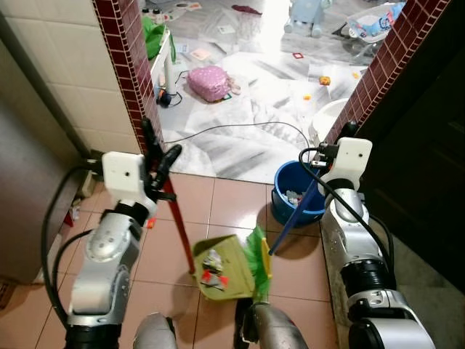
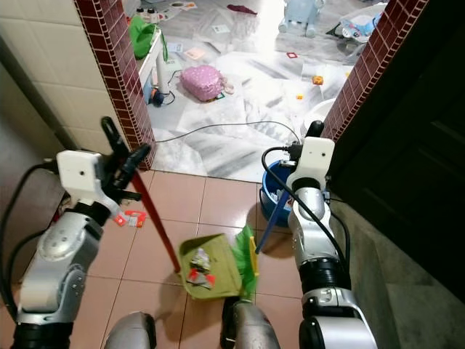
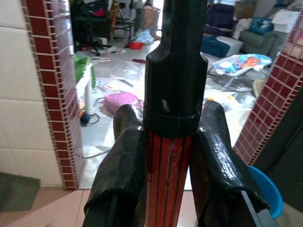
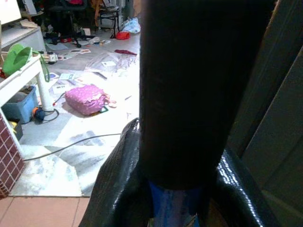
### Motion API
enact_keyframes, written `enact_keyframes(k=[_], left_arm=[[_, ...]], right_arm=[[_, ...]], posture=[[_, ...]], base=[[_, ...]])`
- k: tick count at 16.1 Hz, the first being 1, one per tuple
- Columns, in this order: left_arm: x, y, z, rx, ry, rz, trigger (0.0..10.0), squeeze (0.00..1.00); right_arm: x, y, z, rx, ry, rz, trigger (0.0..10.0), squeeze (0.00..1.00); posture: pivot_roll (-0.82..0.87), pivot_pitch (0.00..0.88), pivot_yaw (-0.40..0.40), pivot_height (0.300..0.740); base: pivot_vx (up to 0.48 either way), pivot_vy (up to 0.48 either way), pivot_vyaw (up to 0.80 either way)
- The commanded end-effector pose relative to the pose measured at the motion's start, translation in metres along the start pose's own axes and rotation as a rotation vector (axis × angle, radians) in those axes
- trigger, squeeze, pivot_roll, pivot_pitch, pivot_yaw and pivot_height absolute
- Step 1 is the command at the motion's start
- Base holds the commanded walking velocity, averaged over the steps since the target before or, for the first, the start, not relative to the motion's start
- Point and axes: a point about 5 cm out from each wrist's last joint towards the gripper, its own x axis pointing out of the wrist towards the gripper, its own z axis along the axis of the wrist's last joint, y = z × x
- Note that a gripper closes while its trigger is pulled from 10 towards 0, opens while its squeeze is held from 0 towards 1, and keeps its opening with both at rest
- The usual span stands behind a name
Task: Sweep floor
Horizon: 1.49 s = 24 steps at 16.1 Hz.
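Left gripper point(image 1: 158, 161): both black fingers point(image 3: 119, 165) clamped around the red dustpan handle point(image 1: 179, 229), just under its black top cap. Handle slants down from the gripper to the green dustpan point(image 1: 225, 267), which sits on the pink tiled floor point(image 1: 218, 200) between the two arms, close in front of the robot's legs. Scraps of litter point(image 1: 212, 267), white and red, lie inside the pan.

Right gripper point(image 2: 314, 132): closed on the blue broom handle point(image 1: 293, 219); in the right wrist view its fingers point(image 4: 118, 175) press against the shaft on either side, just below the black grip. Handle runs down and toward the robot's left to the green broom bristles point(image 1: 259, 256), which touch the pan's right edge.

Blue bucket point(image 1: 285, 182) stands on the tiles just beside the right arm, behind the broom handle, some items inside, too small to tell.

Red-brown tiled door posts point(image 1: 131, 65) frame the doorway. Beyond, a grey marbled floor point(image 1: 240, 109) carries scattered papers, a pink bag point(image 1: 209, 82), a black cable point(image 1: 240, 129), and a white table point(image 2: 149, 54) with a green bag on it.
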Motion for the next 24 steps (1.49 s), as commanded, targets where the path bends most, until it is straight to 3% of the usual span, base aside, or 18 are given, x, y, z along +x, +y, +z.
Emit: enact_keyframes(k=[1, 7, 19, 24], left_arm=[[0.0039, -0.0006, 0.0076, -0.005, -0.032, -0.003, 10.0, 0.0], [0.005, 0.0009, 0.0078, -0.008, -0.032, -0.003, 10.0, 0.0], [0.0046, 0.0001, 0.0066, 0.001, -0.028, -0.011, 10.0, 0.0], [0.0024, -0.0005, 0.0028, 0.016, -0.017, -0.035, 10.0, 0.0]], right_arm=[[0.0026, -0.0065, 0.0032, -0.085, -0.018, -0.016, 10.0, 0.0], [0.0015, -0.0077, 0.0011, -0.117, -0.017, -0.024, 10.0, 0.0], [0.001, -0.0057, 0.0013, -0.139, -0.026, -0.015, 10.0, 0.0], [-0.0014, -0.0095, -0.0051, -0.15, -0.003, -0.025, 10.0, 0.0]], posture=[[0.0, 0.13, -0.063, 0.74], [0.0, 0.127, -0.063, 0.74], [0.0, 0.124, -0.065, 0.74], [0.01, 0.108, -0.059, 0.74]], base=[[0.0, 0.0, 0.0], [0.0, 0.4, -0.62], [0.0, 0.48, 0.0], [0.0, 0.0, -0.32]])
